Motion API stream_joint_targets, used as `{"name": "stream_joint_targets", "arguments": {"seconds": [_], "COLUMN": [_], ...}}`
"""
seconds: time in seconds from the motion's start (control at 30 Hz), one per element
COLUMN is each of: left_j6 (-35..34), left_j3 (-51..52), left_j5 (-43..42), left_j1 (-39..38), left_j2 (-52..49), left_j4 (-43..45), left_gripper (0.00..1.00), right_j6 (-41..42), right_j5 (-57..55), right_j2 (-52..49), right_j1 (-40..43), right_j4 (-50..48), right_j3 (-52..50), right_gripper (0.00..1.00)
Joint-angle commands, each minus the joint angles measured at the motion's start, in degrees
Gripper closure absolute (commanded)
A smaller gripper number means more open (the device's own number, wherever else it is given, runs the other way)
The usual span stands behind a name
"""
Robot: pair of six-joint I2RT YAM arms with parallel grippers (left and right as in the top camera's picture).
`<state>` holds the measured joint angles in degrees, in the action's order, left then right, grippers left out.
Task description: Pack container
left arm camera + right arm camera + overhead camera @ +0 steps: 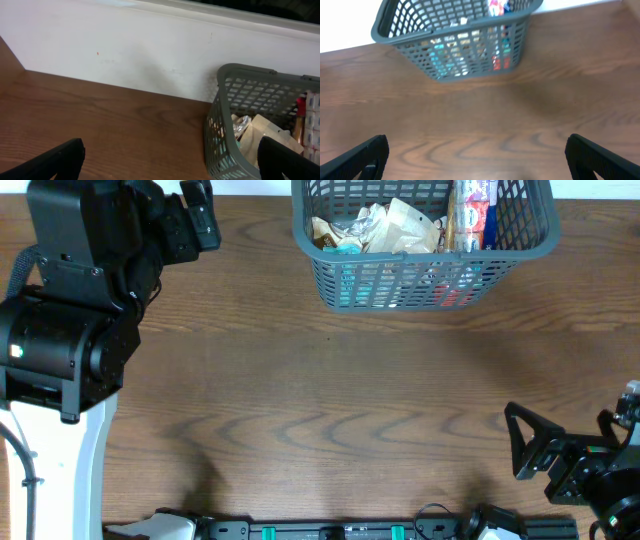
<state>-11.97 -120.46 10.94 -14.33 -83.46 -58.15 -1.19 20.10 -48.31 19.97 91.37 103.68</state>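
Note:
The dark grey-blue slotted container (420, 252) stands at the far middle-right of the wooden table, holding several snack packets (395, 225): tan and silver ones, with red and blue ones at its right end. My left gripper (195, 215) is open and empty at the far left, well left of the container. In the left wrist view the left gripper (170, 167) hangs above bare wood, with the container's near corner (235, 100) at its right finger. My right gripper (515, 442) is open and empty at the near right. In the right wrist view (477, 160) the container (455, 35) stands far ahead.
A white wall (125, 45) runs behind the table's far edge. The left arm's black and white body (60, 350) fills the left side. A black rail (330, 530) lies along the front edge.

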Motion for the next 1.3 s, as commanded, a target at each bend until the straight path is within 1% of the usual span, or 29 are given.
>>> {"name": "stream_joint_targets", "arguments": {"seconds": [0.0, 0.1, 0.2, 0.27, 0.4, 0.6, 0.77, 0.97, 1.1, 1.27], "left_j6": [0.3, 0.3, 0.3, 0.3, 0.3, 0.3, 0.3, 0.3, 0.3, 0.3], "left_j3": [-0.1, -0.1, -0.1, -0.1, -0.1, -0.1, -0.1, -0.1, -0.1, -0.1], "left_j5": [0.7, 0.7, 0.7, 0.7, 0.7, 0.7, 0.7, 0.7, 0.7, 0.7], "left_j1": [0.3, 0.3, 0.3, 0.3, 0.3, 0.3, 0.3, 0.3, 0.3, 0.3], "left_j2": [0.2, 0.2, 0.2, 0.2, 0.2, 0.2, 0.2, 0.2, 0.2, 0.2], "left_j4": [-0.1, -0.1, -0.1, -0.1, -0.1, -0.1, -0.1, -0.1, -0.1, -0.1], "left_gripper": [0.01, 0.01, 0.01, 0.01, 0.01, 0.01, 0.01, 0.01, 0.01, 0.01], "right_j6": [-3.2, -3.8, -5.4, -5.8, -5.7, -5.7, -4.7, 0.9, 0.9, 1.0], "right_j5": [-1.9, -2.2, -2.1, -2.1, -1.9, -2.8, -3.1, -3.0, -3.9, -7.8], "right_j2": [0.0, 0.0, 0.3, 1.0, 4.5, 12.7, 21.1, 31.8, 39.2, 45.2], "right_j1": [-0.5, -0.6, -0.6, -1.6, -5.7, -11.3, -12.3, -13.8, -15.6, -17.1], "right_j4": [-1.3, -4.3, -9.0, -14.0, -27.6, -47.4, -60.7, -71.3, -79.0, -84.0], "right_j3": [-0.7, -2.8, -6.9, -11.0, -21.2, -39.3, -56.8, -73.6, -82.8, -90.2], "right_gripper": [0.01, 0.01, 0.01, 0.01, 0.01, 0.01, 0.01, 0.01, 0.01, 0.01]}}
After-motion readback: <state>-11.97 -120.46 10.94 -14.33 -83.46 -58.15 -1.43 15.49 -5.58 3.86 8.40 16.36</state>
